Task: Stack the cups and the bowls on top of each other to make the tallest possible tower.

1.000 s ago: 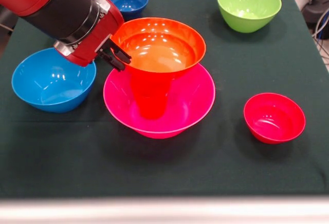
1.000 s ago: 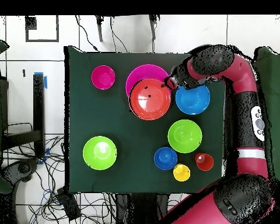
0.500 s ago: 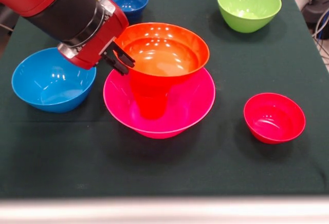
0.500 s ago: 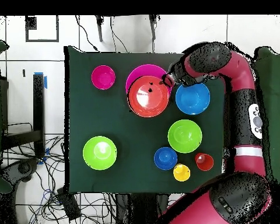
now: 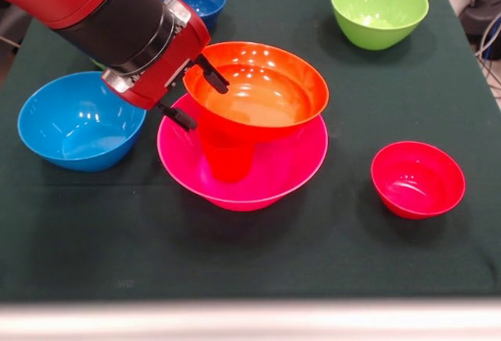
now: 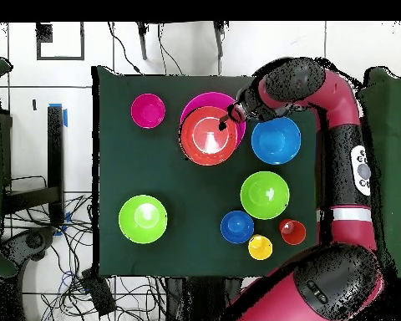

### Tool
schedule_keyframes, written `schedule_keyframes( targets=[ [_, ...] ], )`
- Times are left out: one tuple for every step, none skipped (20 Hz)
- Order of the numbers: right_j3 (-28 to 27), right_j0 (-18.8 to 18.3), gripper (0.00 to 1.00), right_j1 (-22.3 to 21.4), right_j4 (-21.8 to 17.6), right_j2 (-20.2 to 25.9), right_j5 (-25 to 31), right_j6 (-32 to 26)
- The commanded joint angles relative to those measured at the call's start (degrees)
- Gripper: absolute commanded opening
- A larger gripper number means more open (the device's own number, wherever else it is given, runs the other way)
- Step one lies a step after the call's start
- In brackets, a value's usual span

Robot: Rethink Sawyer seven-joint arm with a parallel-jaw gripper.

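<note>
gripper (image 5: pixel 192 91): we see it parted astride the orange bowl (image 5: pixel 262 91) rim, one finger inside | bowl: on the red cup (image 5: pixel 228 153) in the pink bowl (image 5: pixel 301 161), mid-table | rim lies directly between fingers

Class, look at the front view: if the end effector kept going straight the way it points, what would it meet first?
Probably the orange bowl. The end effector points toward it with one finger over the rim and the other outside below it, so the bowl's wall lies directly ahead.
</note>
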Motion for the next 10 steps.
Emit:
schedule_keyframes(
  targets=[
    [-1.6,1.5,1.0,0.1,-1.4,-1.2,-4.9,-11.5],
    [-1.8,1.6,1.0,0.1,-1.5,-1.2,-4.8,-11.7],
    [-1.9,1.6,1.0,0.2,-1.5,-1.1,-4.8,-12.0],
    [-2.1,1.6,1.0,0.3,-1.5,-1.1,-4.7,-12.3],
    [-2.5,1.8,1.0,0.4,-1.5,-1.0,-4.5,-12.4],
    [-2.5,1.8,1.0,0.4,-1.6,-1.0,-4.5,-12.6],
    [-2.4,1.7,1.0,0.4,-1.6,-1.0,-4.6,-12.8],
    [-2.7,1.8,1.0,0.4,-1.6,-1.0,-4.5,-12.9],
    [-3.1,1.9,1.0,0.5,-1.6,-0.9,-4.0,-12.9],
    [-3.6,2.1,1.0,0.6,-1.5,-0.9,-3.6,-13.0]
  ],
)
